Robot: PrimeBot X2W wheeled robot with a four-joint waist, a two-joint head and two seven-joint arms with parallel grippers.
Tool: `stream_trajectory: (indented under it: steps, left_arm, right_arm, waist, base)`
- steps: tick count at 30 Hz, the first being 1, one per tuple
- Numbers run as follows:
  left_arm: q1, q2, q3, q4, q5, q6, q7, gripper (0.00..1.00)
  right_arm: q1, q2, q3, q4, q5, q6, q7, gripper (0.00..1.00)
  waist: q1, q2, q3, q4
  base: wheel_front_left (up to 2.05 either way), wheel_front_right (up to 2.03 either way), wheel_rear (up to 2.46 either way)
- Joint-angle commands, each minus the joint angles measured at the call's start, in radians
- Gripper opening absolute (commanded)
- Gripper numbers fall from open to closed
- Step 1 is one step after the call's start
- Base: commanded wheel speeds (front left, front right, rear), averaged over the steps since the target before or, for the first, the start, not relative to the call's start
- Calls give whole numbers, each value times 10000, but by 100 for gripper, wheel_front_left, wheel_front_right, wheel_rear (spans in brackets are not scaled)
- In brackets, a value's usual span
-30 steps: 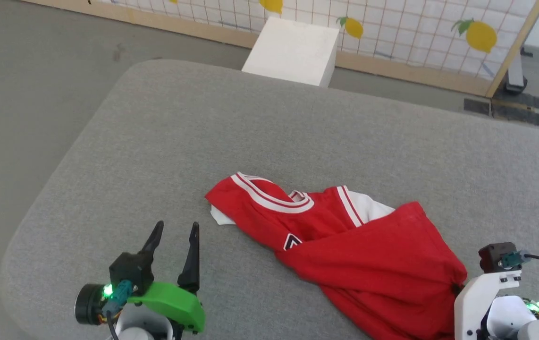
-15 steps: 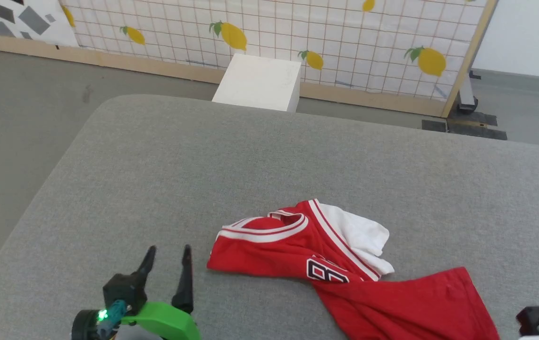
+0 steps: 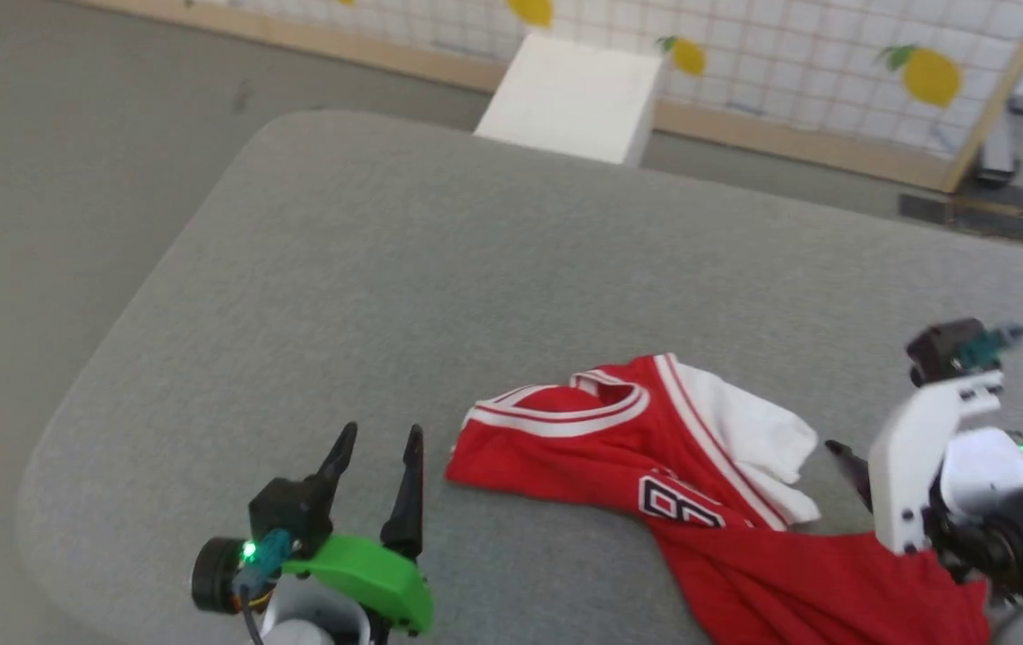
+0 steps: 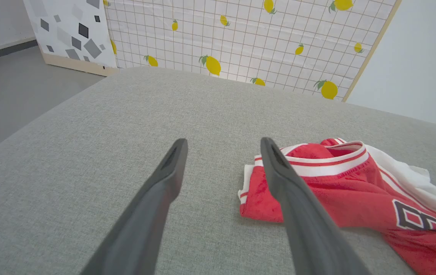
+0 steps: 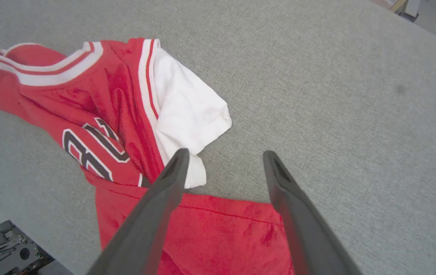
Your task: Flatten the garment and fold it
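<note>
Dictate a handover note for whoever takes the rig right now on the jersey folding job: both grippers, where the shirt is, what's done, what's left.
Left gripper: open, empty, over the grey padded surface beside the collar end of the garment.
Right gripper: open, empty, above the red hem, close to the white sleeve.
The garment lies on the side of the surface nearest the robot, bunched and twisted, its lower part folded across itself and its lettering partly hidden.
Done: nothing finished; it is not flat and no neat fold is made.
Left: spread it flat, then fold it.
</note>
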Motion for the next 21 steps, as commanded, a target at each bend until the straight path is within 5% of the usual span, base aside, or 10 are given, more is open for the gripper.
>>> stream_trajectory:
  steps: [1,14,15,16,21]
  left_arm:
    - [-232,-117,-58,29,54,-50,-40,100]
    - [-650,-503,-330,444,35,-182,-257,100]
    - [-648,-501,-323,479,31,-181,-277,100]
    - [-645,-495,-313,504,28,-179,-292,100]
    - [-660,-448,-272,650,27,-153,-350,100]
  right_arm:
    - [-434,-37,65,583,168,-15,171,100]
    - [-2334,-551,1142,4758,-462,-15,461,100]
    - [-2285,-558,1314,4932,-420,-15,486,81]
    - [-2260,-589,1444,5023,-414,-15,429,5]
    - [-2322,-683,1490,5429,-380,-15,-385,0]
  waist:
    - [0,-1,663,783]
    - [0,-1,1264,1755]
    - [0,-1,1255,1756]
    - [0,-1,1251,1745]
    - [0,-1,1138,1481]
  base:
    - [0,0,0]
    - [0,0,0]
    - [0,0,0]
    - [0,0,0]
    - [0,0,0]
